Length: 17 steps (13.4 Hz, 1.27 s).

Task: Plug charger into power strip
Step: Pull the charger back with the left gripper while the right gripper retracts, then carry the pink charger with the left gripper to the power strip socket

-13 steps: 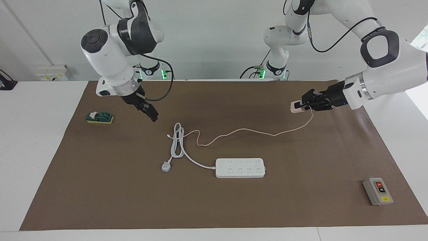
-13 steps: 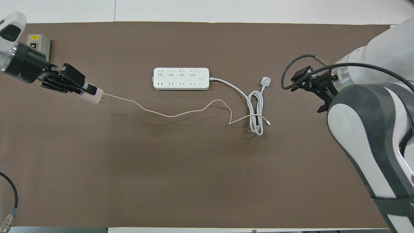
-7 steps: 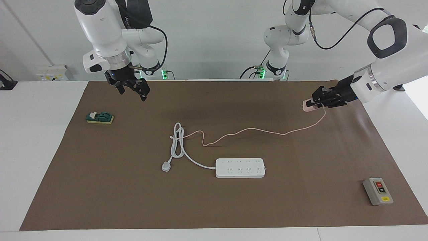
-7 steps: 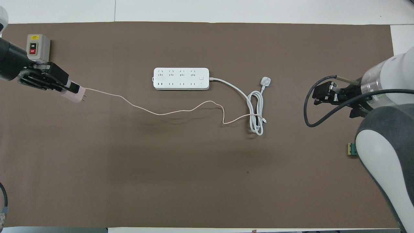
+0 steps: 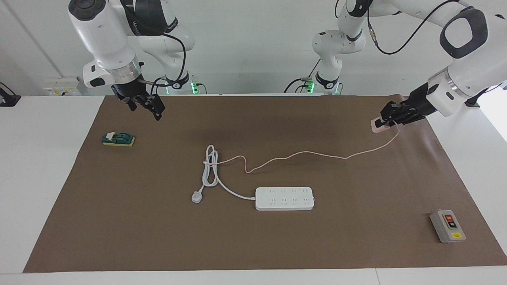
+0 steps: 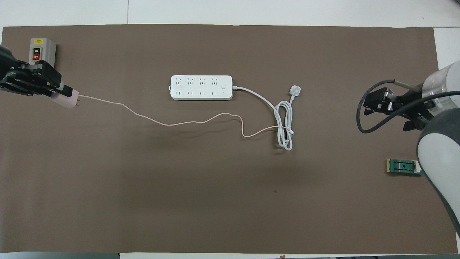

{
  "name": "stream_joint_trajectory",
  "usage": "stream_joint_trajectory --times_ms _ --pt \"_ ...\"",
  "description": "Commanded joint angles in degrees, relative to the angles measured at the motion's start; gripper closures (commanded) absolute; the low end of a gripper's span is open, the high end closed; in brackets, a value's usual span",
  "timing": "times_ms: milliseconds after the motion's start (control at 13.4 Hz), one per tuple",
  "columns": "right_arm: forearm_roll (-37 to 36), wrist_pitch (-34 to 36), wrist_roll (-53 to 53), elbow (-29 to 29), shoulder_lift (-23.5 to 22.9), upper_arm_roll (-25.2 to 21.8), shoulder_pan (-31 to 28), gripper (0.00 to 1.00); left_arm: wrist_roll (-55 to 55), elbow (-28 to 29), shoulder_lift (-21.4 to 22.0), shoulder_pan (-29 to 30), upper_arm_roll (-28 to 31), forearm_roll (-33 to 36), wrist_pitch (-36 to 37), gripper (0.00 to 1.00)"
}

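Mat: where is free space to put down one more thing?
Bare: the mat between the power strip and the robots, and past the strip. Crowded: around the coiled cord, where the charger's cable crosses.

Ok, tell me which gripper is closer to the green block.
Right. The right gripper hangs in the air above the mat close to the green block, at the right arm's end. The left gripper holds the charger at the left arm's end.

Pale pink charger (image 5: 378, 126) and cable (image 5: 301, 154) on a plain brown mat (image 5: 253, 237). White strip (image 5: 284, 198), white cord (image 5: 212, 170). Grey box (image 5: 447, 226) with red and black buttons; green block (image 5: 118, 139) on yellow.
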<state>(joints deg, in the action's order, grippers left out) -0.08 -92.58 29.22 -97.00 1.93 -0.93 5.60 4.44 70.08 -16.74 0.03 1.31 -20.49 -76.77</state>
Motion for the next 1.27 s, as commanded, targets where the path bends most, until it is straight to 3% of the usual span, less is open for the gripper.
stream_joint_trajectory --times_ms 0,149,373,522,596,820,1192 --pt "0.43 2.39 -8.52 1.02 0.26 -2.31 -0.77 0.00 5.47 -0.56 1.27 -1.00 0.09 2.64 0.39 1.00" --pt "1.83 4.93 -18.20 4.08 -0.96 -3.98 -0.85 0.00 7.23 -0.73 1.88 -1.00 -0.26 2.65 3.45 1.00" --pt "1.66 6.80 -19.46 4.54 -1.40 -4.25 -1.12 0.00 9.97 -0.73 3.03 -1.44 -0.35 3.17 2.86 1.00" --pt "2.97 6.19 -20.16 6.54 -5.07 -4.78 -2.08 0.00 10.32 -0.64 3.29 -2.40 -0.61 7.90 -0.39 1.00" --pt "4.20 6.19 -22.43 7.52 -4.40 -5.56 -2.43 0.00 11.11 -0.56 3.21 -3.97 -0.61 10.27 -0.92 1.00" --pt "3.42 6.54 -30.53 7.35 -2.73 -9.07 -3.05 0.00 21.01 -0.56 2.94 -7.76 -0.61 14.60 -3.72 1.00" --pt "0.08 4.95 -30.45 7.09 -3.34 -8.04 -3.14 0.00 50.60 -0.38 -1.17 -13.65 -0.52 16.09 -12.77 1.00"
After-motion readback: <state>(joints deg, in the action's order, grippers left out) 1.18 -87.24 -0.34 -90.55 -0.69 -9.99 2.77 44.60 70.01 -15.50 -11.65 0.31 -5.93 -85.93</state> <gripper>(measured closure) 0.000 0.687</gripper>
